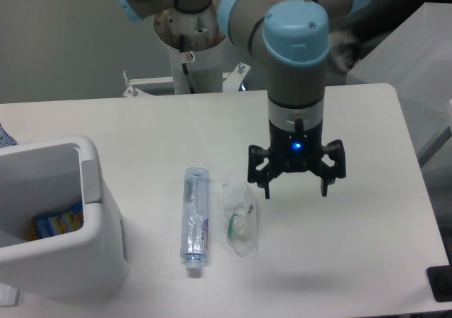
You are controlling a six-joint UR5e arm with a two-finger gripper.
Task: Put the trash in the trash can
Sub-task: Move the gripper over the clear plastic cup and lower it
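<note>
Currently, far left, the trash can (99,244) is sitting at the table (367,261) edge, with a blue-and-yellow item (56,222) lying inside it. Right of it, apart from its wall, the crushed bottle (195,221) is lying lengthwise on the tabletop, cap end toward the camera. Just beside it on the right, the crumpled wrapper (240,218) with the green bit is resting flat. Further right, the gripper (296,189) is hanging above the table with fingers spread wide, gripping nothing, blue light glowing on its body.
</note>
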